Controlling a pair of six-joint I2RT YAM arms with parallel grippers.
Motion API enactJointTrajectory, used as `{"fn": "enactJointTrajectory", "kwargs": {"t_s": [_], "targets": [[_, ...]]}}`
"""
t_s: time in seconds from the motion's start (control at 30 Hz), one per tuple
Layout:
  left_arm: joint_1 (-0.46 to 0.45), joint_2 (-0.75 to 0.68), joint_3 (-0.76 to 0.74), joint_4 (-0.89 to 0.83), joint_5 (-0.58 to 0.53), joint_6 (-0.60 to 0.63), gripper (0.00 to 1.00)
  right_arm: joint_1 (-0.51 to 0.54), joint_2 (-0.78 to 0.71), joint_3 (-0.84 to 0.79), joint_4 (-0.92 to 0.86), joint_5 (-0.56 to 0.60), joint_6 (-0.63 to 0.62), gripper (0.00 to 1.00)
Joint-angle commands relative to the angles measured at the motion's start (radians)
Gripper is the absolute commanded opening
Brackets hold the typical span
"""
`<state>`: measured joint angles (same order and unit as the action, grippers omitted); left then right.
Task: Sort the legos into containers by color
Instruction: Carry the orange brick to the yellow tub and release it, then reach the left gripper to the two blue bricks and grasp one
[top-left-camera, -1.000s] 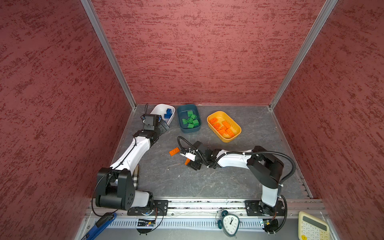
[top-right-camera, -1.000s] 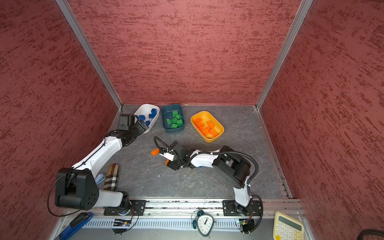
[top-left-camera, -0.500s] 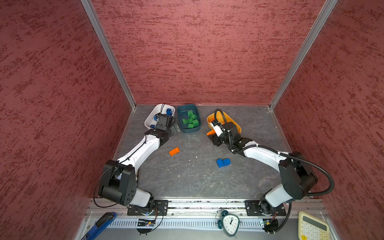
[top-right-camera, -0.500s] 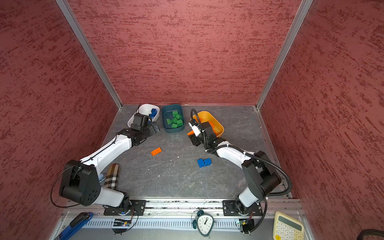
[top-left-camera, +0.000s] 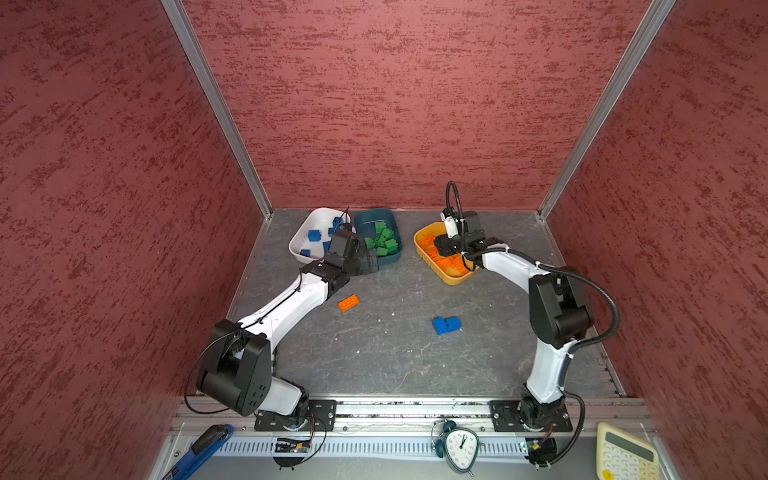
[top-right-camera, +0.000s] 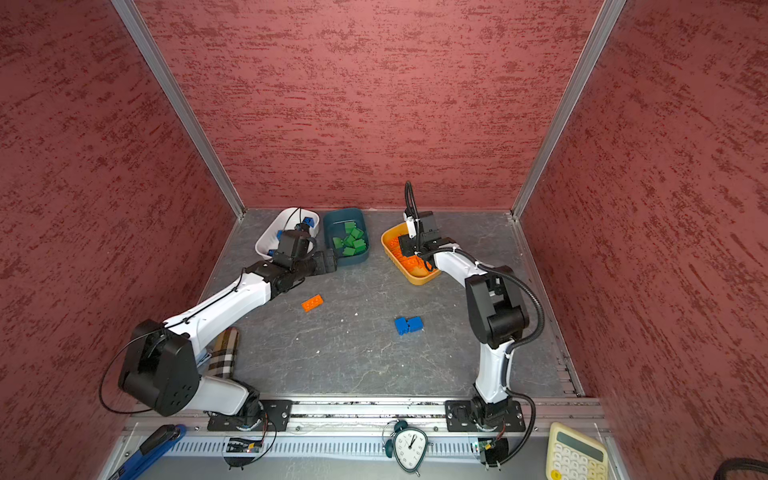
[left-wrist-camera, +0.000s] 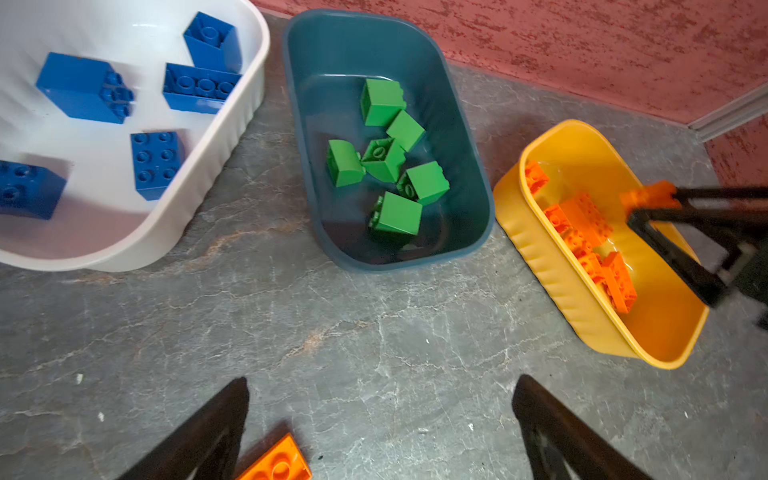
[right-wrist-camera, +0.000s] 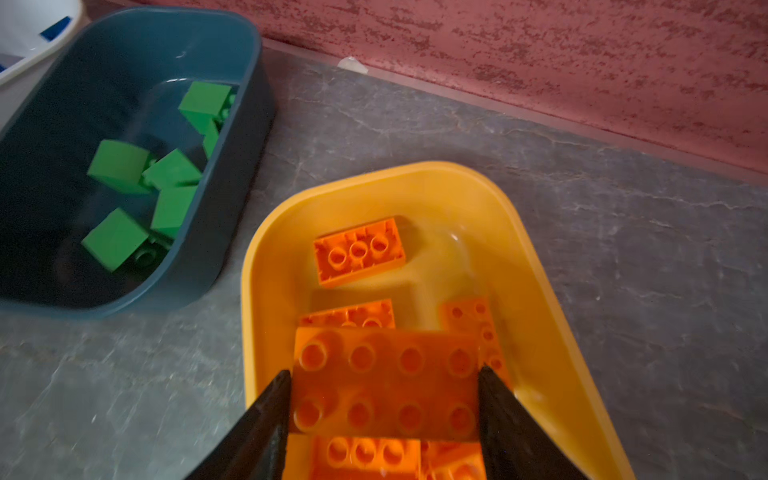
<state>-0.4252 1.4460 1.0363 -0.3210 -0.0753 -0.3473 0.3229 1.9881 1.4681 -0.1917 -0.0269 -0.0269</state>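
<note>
My right gripper (right-wrist-camera: 384, 372) hangs over the yellow container (right-wrist-camera: 257, 291), shut on a flat orange lego (right-wrist-camera: 386, 399) held by its short ends. Several orange legos (right-wrist-camera: 359, 251) lie in that container below it. My left gripper (left-wrist-camera: 382, 381) stands wide open and empty, high over the table just in front of the teal container (left-wrist-camera: 473, 166), which holds several green legos (left-wrist-camera: 390, 158). The white container (left-wrist-camera: 232, 124) holds several blue legos (left-wrist-camera: 158, 162). One orange lego (top-left-camera: 348, 303) and two blue legos (top-left-camera: 446, 325) lie loose on the table.
Red walls close in the table on three sides, with the containers along the back wall. On the front rail stand an alarm clock (top-left-camera: 460, 446), a calculator (top-left-camera: 625, 455) and a blue-handled tool (top-left-camera: 199, 449). A plaid roll (top-right-camera: 224, 353) lies by the left arm's base.
My right gripper carried an orange lego from the middle of the table back to above the yellow container. My left gripper swung from the white container to in front of the teal one.
</note>
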Motion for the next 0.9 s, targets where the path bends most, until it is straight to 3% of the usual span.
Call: {"fn": "enactJointTrajectory", "kwargs": {"t_s": [0.0,0.17,0.33,0.43,0.6,0.77,0.87], "targets": [[-0.043,-0.019,-0.011,0.007,0.029,0.09,0.99,-0.007,0.097,0.173,-0.138,0.084,0.06,0.66],[-0.096,-0.01,-0.019,0.04,0.191,0.167,0.99,-0.007,0.206,0.353,-0.239,0.12,0.115,0.74],[-0.174,0.007,-0.027,0.078,0.198,0.244,0.99,-0.008,0.213,0.42,-0.301,0.117,0.122,0.9],[-0.21,0.043,-0.01,0.077,0.244,0.295,0.99,-0.005,0.183,0.417,-0.319,0.089,0.11,0.94],[-0.276,0.128,0.039,0.052,0.267,0.372,1.0,-0.005,0.077,0.32,-0.294,0.054,0.117,0.99],[-0.295,0.181,0.048,0.078,0.38,0.38,1.0,-0.004,-0.088,0.149,-0.225,0.018,0.148,0.99],[-0.341,0.181,0.005,0.151,0.35,0.433,0.99,-0.004,-0.211,-0.001,-0.142,-0.014,0.172,0.99]]}}
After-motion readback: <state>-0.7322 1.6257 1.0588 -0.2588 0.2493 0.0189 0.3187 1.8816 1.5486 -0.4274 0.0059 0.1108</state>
